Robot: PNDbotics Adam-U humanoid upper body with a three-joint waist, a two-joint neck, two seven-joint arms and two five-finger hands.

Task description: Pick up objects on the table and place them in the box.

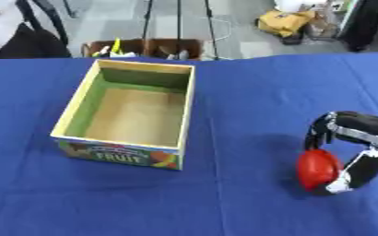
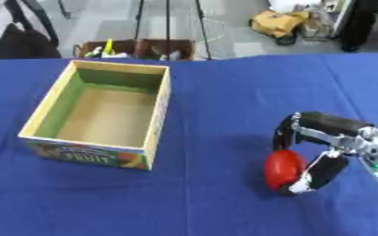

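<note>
Fingers of the right hand (image 2: pixel 325 152) curl round a red object (image 2: pixel 283 176), apparently lifted just off the blue table (image 2: pixel 208 207). Box (image 1: pixel 136 110) sits well apart to its left, open and empty.

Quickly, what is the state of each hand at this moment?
Left hand: not in view.
Right hand: shut on the red fruit, fingers and thumb curled round it, to the right of the open fruit box.

Right hand (image 1: pixel 350 152) — wrist cut off
</note>
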